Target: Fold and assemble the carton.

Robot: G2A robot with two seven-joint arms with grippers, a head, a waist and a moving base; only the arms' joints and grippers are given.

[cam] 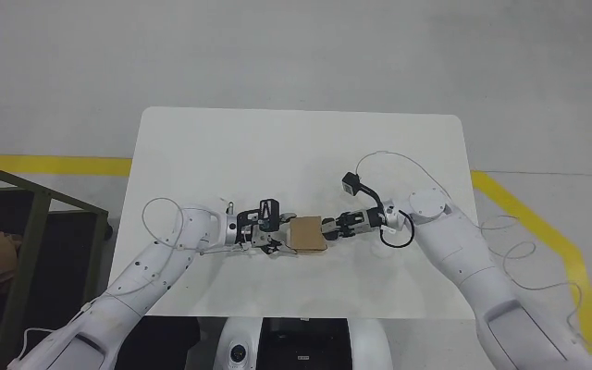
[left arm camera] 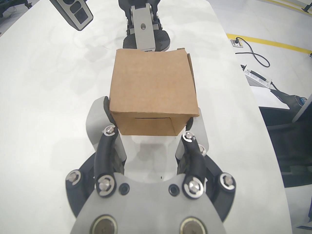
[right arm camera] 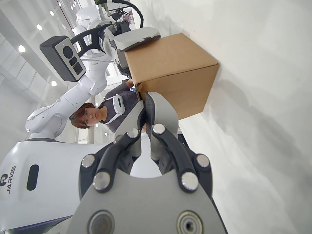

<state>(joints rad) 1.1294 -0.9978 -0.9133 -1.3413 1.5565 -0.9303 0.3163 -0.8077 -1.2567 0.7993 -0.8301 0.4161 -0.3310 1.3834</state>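
Carton [cam: 308, 234] of brown card is held a little above the white desk [cam: 296, 148], near the front edge and about in the middle. It is folded up into a box shape, and its top is closed. One claw holds it at each end.

The left claw [cam: 275, 239] is at one end of the box. In its own wrist view, the left claw [left arm camera: 148, 125] has its two fingers [left arm camera: 106, 104] spread wide, one on each side of the carton [left arm camera: 152, 81]. Both fingers press on the side walls, so this claw is grasping the carton. The end wall between them has a thin slot cut in it.

The right claw [cam: 335, 225] is at the other end. In its own wrist view, the right claw [right arm camera: 145, 103] is squeezed nearly closed and pinches a thin edge of card at a corner of the carton [right arm camera: 170, 66]. Seen from the left wrist, the right claw [left arm camera: 146, 42] has one gray finger lying over the far top edge and touching it.
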